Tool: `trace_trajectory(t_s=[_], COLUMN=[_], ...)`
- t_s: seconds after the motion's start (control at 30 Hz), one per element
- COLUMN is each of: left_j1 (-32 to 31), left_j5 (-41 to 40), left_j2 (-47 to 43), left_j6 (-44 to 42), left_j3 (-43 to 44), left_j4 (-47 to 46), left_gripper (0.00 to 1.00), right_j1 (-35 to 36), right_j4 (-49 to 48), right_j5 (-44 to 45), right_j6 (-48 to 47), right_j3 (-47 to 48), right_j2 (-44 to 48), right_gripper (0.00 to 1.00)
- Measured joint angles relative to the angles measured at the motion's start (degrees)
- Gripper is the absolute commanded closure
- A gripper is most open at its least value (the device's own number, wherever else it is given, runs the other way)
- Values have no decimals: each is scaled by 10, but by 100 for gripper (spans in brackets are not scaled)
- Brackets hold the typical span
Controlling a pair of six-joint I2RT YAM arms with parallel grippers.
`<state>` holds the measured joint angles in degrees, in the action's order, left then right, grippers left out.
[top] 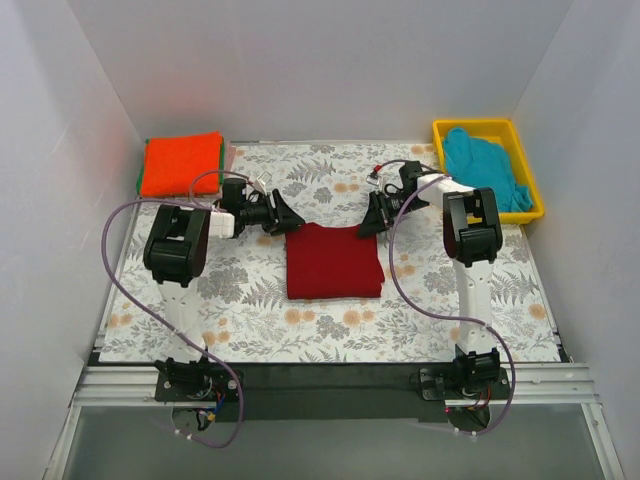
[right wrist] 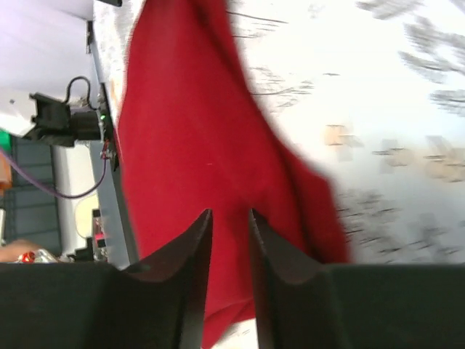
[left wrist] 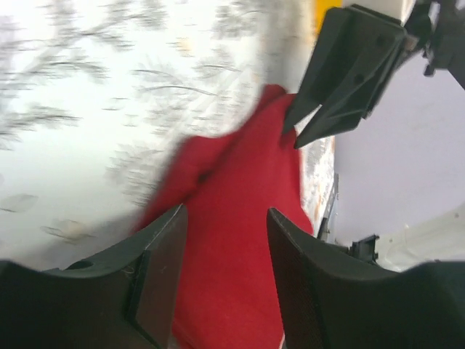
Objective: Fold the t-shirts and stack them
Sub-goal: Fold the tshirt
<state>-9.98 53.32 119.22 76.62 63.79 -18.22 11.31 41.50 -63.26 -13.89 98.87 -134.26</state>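
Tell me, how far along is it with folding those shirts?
Done: the orange-red shirt lies folded in the far left corner. In hand: the maroon shirt lies folded mid-table, not yet stacked, with the left jaws part open and the right jaws closing at its far edge. Left: the teal shirt, crumpled in the yellow bin.

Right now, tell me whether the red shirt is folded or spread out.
Folded. The red shirt lies as a compact, straight-edged rectangle with no sleeves showing.

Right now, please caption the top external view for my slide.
Left gripper and right gripper flank a folded dark red cloth t-shirt; orange-red cloth stack and yellow plastic bin of teal cloth behind.
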Motion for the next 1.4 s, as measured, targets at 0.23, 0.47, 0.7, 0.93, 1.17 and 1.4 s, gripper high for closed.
trace_trajectory(t_s=[0.23, 0.47, 0.7, 0.93, 1.17, 1.4], left_j1=[16, 4, -144, -129, -98, -157], left_j5=[-2, -1, 12, 25, 28, 28], left_j2=[53, -159, -232, -73, -127, -282], left_j6=[-17, -28, 41, 39, -30, -45], left_j3=[64, -67, -163, -168, -184, -217], left_j4=[40, 71, -28, 3, 46, 48], left_gripper=[55, 53, 54, 57, 56, 57], right_j1=[-1, 4, 89, 92, 75, 126], right_j4=[-41, -81, -134, -146, -134, -169], right_j5=[33, 31, -17, -37, -25, -29], right_j6=[59, 78, 96, 106, 79, 92], right_j3=[31, -83, -240, -316, -325, -386], right_j2=[-30, 140, 243, 117, 167, 337], right_gripper=[73, 70, 73, 80, 82, 90])
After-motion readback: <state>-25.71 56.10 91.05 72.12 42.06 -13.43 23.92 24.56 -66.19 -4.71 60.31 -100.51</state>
